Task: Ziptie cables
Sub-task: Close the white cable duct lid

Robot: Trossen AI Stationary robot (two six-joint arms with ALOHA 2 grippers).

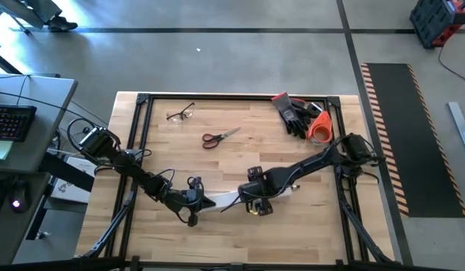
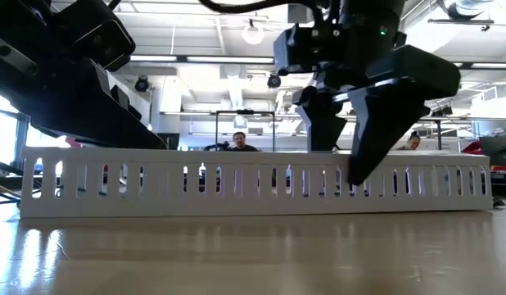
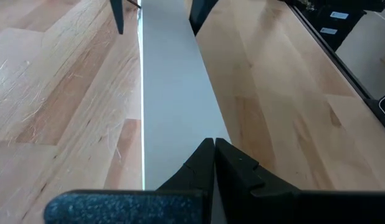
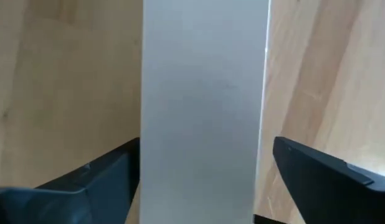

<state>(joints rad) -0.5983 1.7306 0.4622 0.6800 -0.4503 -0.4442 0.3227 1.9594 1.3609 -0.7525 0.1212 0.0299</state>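
1. Right gripper (image 4: 202,180) hangs over the white slotted duct (image 2: 253,184), its 2 fingers (image 4: 323,180) spread wide, one on each side of the flat white cover strip (image 4: 202,93) (neither finger touches it).
2. Left gripper (image 3: 214,158) sits at the other end of the duct, fingers pressed together over the cover strip, holding nothing.
3. Cables can be seen on both arms, but a ziptie cannot be made out in any view.
4. Red-handled scissors (image 1: 220,137) lie well apart, farther back on the wooden table (image 1: 240,226).
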